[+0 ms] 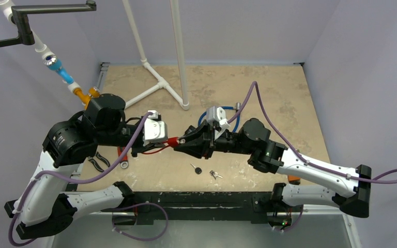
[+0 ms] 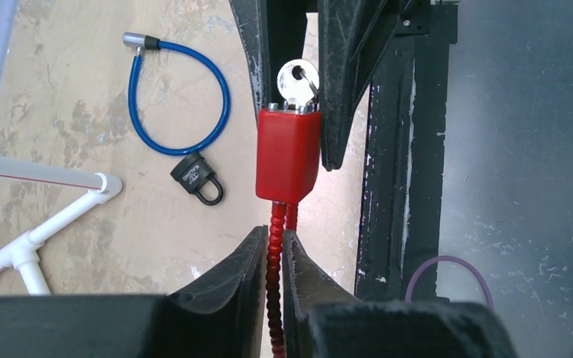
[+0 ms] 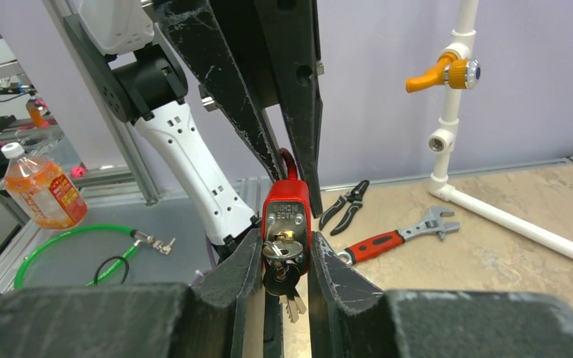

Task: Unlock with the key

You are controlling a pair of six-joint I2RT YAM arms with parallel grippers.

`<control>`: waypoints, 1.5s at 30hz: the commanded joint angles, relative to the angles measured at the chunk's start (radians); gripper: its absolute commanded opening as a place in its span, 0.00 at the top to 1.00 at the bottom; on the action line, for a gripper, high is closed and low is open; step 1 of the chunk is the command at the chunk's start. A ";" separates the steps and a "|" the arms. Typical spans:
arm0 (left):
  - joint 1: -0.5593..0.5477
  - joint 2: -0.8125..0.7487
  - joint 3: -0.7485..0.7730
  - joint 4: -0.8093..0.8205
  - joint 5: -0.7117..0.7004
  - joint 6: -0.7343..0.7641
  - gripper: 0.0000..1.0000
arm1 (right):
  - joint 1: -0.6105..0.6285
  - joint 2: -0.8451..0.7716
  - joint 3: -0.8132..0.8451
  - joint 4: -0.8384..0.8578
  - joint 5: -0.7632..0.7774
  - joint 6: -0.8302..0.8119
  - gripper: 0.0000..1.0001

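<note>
Beige mottled table (image 1: 284,98) under everything; I have both arms reaching in, meeting nose to nose above its near middle. White pipe frame (image 1: 155,87) stands at the back left. Blue cable lock (image 2: 228,101) lies in a loop on the table beyond the arms, with a small black padlock (image 2: 198,181) just beside it. Red-handled wrench (image 3: 388,240) and black pliers (image 3: 347,203) lie flat by the left arm, near each other.

Red padlock (image 2: 289,153) is off the table, held in the air between the two grippers. Left gripper (image 2: 272,240): jaws nearly closed, pinching the padlock's ribbed red cable (image 2: 275,216) just below the body. Right gripper (image 3: 283,250): jaws narrow, clamped on the key (image 3: 282,257), whose blade sits in the keyway on the padlock's end face. Can't tell whether the key is turned.

Two loose keys (image 1: 196,168) lie on the table on the near side of the grippers, close together.
</note>
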 commanded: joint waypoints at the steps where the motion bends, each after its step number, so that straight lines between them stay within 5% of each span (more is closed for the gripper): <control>1: 0.000 -0.005 0.036 0.053 0.011 -0.013 0.92 | -0.001 0.013 -0.001 0.115 -0.031 0.049 1.00; 5: 0.000 -0.001 0.046 0.040 0.006 0.006 0.98 | -0.001 0.031 -0.011 0.134 -0.046 0.076 0.95; 7: 0.000 0.011 0.060 0.017 -0.001 0.018 1.00 | -0.001 0.036 -0.005 0.121 -0.054 0.083 0.70; 10: -0.001 0.046 0.092 -0.055 0.009 0.037 1.00 | -0.001 0.034 0.014 0.090 -0.035 0.053 0.45; 19: -0.002 0.091 0.121 -0.128 -0.003 0.056 1.00 | -0.003 0.068 0.119 -0.019 -0.030 -0.021 0.40; 25: -0.003 0.090 0.123 -0.128 -0.012 0.062 1.00 | -0.007 0.078 0.149 -0.080 -0.029 -0.040 0.49; 32: -0.002 0.086 0.116 -0.132 -0.009 0.067 1.00 | -0.016 0.087 0.175 -0.170 -0.042 -0.064 0.46; 36: -0.003 0.078 0.116 -0.126 -0.014 0.074 1.00 | -0.024 0.111 0.213 -0.228 -0.051 -0.068 0.63; 40: -0.004 0.072 0.112 -0.123 -0.020 0.077 1.00 | -0.034 0.129 0.234 -0.254 -0.046 -0.063 0.97; 42: -0.012 0.068 0.100 -0.123 -0.025 0.079 0.98 | -0.036 0.126 0.223 -0.232 -0.037 -0.055 1.00; 45: -0.030 0.062 0.083 -0.121 -0.025 0.078 0.83 | -0.036 0.117 0.192 -0.178 -0.027 -0.031 1.00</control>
